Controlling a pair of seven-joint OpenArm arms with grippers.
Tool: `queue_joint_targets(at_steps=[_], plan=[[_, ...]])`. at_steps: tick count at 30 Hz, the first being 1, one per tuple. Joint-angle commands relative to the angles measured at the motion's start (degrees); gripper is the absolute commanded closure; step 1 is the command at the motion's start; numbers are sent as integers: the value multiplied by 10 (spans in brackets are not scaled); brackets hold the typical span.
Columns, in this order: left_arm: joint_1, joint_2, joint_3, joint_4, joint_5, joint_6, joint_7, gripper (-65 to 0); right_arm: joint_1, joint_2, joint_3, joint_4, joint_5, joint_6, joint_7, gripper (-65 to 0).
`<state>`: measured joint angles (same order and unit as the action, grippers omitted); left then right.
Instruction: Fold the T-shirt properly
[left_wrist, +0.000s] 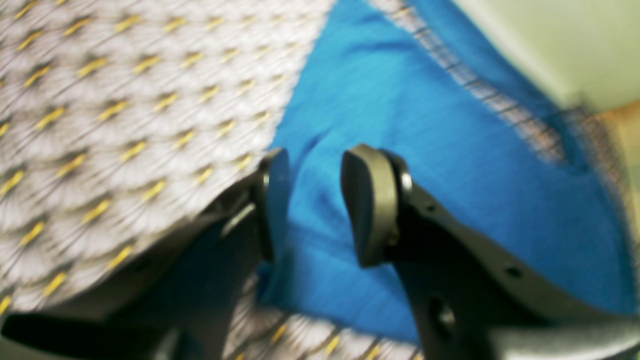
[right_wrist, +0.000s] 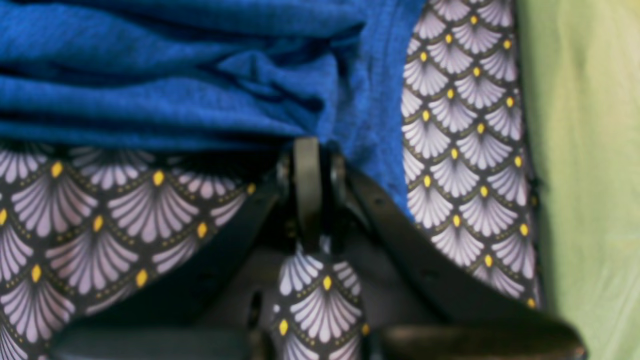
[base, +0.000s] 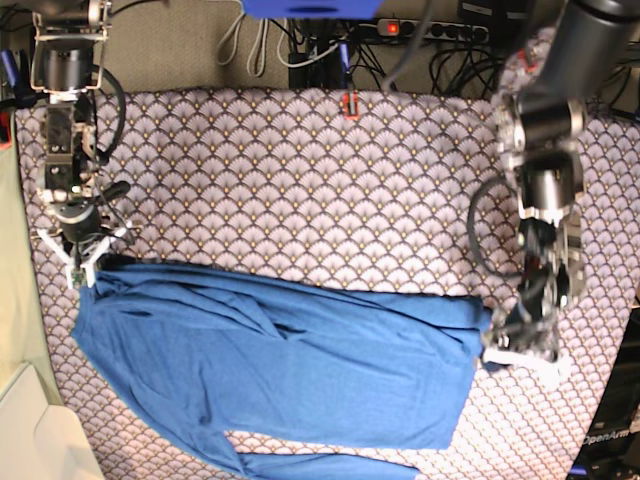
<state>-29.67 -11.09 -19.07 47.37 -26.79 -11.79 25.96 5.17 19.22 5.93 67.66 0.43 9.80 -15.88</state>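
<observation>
The T-shirt (base: 290, 370) lies spread on the tablecloth (base: 300, 190), in the near half of the base view, and it stretches from the left side almost to the right side. The right gripper (base: 88, 262) is at the upper left corner of the shirt, touching its edge. The left gripper (base: 505, 345) stands at the right edge of the shirt, and the cloth seems to lie between its parted fingers (left_wrist: 367, 205), though this view is blurred. Behind the table, cables (base: 400, 40) lie on the floor.
</observation>
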Motion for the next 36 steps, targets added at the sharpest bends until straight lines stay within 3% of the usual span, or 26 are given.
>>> queue_joint_targets(at_steps=[1,6,8,13,16,20,26,36], plan=[[-10,-5,0,32,-9,-9,-12,-217,11,10,3,10,0,-4,12,0],[57,-6,2,107,-4,-9,-12,-273,11,10,3,10,0,-4,12,0],[67,-6,5,108,-4,-9,-12,-325,11,10,3,10,0,-4,12,0],[80,-6,5,100,-3,-10,-16,-523,11,10,3,10,0,-4,12,0],[78,-6,5,78,-3,-10,-17,-580,11,10,3,10,0,-4,12,0],[53,-6,5,26,2,-10,-18,-591,11,10,3,10,0,-4,12,0],[11,1,4,-30,67,-12,-18,-591,11,10,3,10,0,-4,12,0],[8,12,4,-35,72,-14,-19,-589,11,10,3,10,0,-4,12,0]])
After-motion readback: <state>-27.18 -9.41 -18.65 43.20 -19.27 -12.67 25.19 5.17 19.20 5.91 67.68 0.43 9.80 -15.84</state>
